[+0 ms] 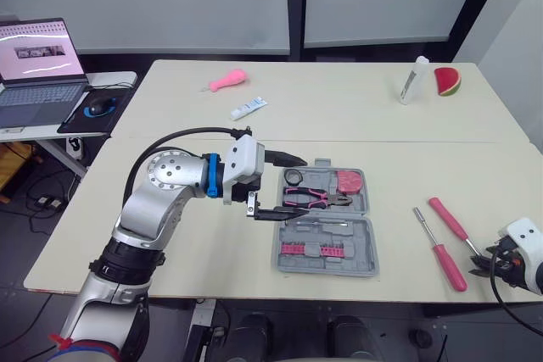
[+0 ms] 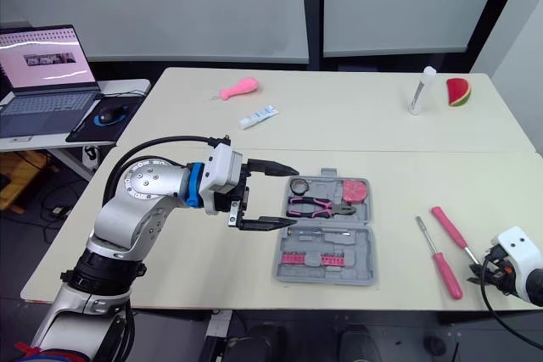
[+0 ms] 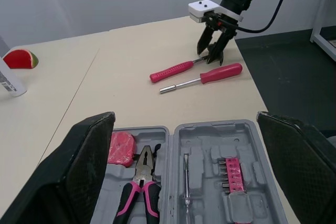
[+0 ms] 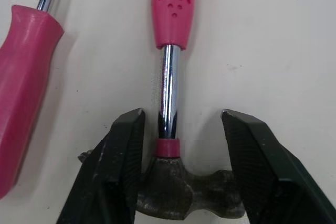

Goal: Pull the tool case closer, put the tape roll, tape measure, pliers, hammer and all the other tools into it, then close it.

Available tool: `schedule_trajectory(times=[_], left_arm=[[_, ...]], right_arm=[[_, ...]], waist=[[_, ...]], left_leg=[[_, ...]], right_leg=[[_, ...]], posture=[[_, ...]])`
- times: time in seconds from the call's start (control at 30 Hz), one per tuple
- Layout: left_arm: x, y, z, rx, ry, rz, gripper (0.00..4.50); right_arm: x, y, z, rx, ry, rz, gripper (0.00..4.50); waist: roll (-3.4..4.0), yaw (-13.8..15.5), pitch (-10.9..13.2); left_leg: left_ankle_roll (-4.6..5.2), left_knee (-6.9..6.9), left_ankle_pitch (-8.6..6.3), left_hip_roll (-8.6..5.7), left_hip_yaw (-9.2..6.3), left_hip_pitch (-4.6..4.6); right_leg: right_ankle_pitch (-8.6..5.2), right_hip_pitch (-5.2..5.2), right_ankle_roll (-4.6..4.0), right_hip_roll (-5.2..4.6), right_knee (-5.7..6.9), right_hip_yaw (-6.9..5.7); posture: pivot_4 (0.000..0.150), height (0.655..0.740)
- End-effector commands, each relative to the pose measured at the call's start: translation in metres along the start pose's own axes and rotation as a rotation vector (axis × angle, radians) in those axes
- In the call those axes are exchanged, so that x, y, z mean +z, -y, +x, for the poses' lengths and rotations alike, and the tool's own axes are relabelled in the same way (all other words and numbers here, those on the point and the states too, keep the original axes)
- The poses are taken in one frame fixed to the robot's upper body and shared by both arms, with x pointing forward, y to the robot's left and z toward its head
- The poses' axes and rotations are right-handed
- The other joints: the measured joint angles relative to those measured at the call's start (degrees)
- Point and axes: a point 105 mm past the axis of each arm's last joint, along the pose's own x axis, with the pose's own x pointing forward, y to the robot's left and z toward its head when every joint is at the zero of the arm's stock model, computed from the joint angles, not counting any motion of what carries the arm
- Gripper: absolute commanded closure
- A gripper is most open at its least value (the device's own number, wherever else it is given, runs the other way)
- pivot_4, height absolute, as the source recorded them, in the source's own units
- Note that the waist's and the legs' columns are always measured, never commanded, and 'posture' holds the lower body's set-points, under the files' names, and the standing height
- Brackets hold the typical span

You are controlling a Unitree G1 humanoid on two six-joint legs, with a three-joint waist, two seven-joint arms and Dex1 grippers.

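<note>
My right gripper (image 4: 181,116) stands over the hammer (image 4: 169,85). Its fingers are spread, one on each side of the chrome shaft just above the steel head, with a gap on both sides. The hammer lies flat on the bench (image 1: 339,125), and its pink dimpled handle runs away from the fingertips. A pink-handled screwdriver (image 4: 23,77) lies just beside it, outside one finger.

Handling, as I judge it:
- **Weight:** the hammer is rigid and head-heavy.
- **Shaft:** the chrome is smooth and probably slippery.
- **Handle:** the dimpled grip gives better friction, but it puts the head's weight far from the fingers, so the tool would tip.
- **Hold:** I would grasp at the neck, close to the head, and squeeze firmly to stop rotation.

My left gripper (image 1: 295,188) hovers with its fingers spread wide at the edge of the open tool case (image 1: 356,239). Beyond those fingers the pliers (image 1: 316,198), tape roll (image 1: 293,177) and tape measure (image 1: 348,182) sit in their moulded recesses.
</note>
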Motion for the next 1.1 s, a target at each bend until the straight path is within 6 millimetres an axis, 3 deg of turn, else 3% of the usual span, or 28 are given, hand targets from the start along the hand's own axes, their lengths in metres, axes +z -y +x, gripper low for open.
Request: schedule_trajectory(times=[0.03, 0.23, 0.7, 0.83, 0.97, 1.1], left_arm=[[0.008, 0.001, 0.003, -0.020, 0.011, 0.041, 0.00], [0.009, 0.000, 0.004, -0.028, 0.010, 0.045, 0.00], [0.008, 0.001, 0.003, -0.029, 0.006, 0.044, 0.00], [0.007, 0.001, 0.003, -0.027, 0.008, 0.043, 0.00], [0.006, 0.001, 0.001, -0.018, 0.011, 0.031, 0.00], [-0.001, -0.007, -0.014, 0.054, 0.010, -0.004, 0.00]], right_arm=[[0.002, 0.000, 0.000, 0.012, 0.050, -0.002, 1.32], [0.000, -0.001, 0.006, 0.034, 0.060, 0.016, 1.32], [0.002, -0.007, 0.007, 0.093, 0.075, 0.027, 3.83], [0.005, -0.004, 0.006, 0.074, 0.105, 0.036, 4.29], [0.018, 0.000, 0.001, 0.047, 0.146, 0.003, 4.29], [0.064, -0.012, -0.018, 0.097, 0.220, -0.169, 4.29]], waist=[[0.00, 0.0, 0.0], [0.00, -0.1, 0.0], [0.00, -0.1, 0.0], [-0.01, -0.1, 0.0], [0.00, -0.1, 0.0], [0.20, -0.3, 0.0]], left_leg=[[-0.01, 0.00, 0.00, 0.00, 0.00, 0.00], [-0.07, 0.00, 0.04, 0.00, 0.00, 0.01], [-0.07, 0.00, 0.04, 0.00, -0.01, 0.03], [-0.07, 0.00, 0.04, 0.00, -0.01, 0.03], [-0.07, 0.00, 0.04, 0.00, -0.01, 0.04], [-0.07, 0.00, 0.04, -0.01, 0.04, 0.01]], right_leg=[[0.00, 0.00, 0.00, 0.00, 0.00, 0.00], [0.00, 0.02, 0.00, 0.00, 0.00, 0.00], [0.00, 0.07, 0.00, 0.00, -0.02, -0.01], [0.00, 0.07, 0.00, 0.00, -0.02, -0.01], [0.00, 0.07, 0.00, 0.00, -0.02, -0.01], [0.00, -0.02, 0.00, -0.01, 0.01, 0.07]], posture=[[0.150, 0.7400], [0.150, 0.7400], [0.150, 0.7400], [0.150, 0.7400], [0.150, 0.7400], [0.150, 0.7400]])
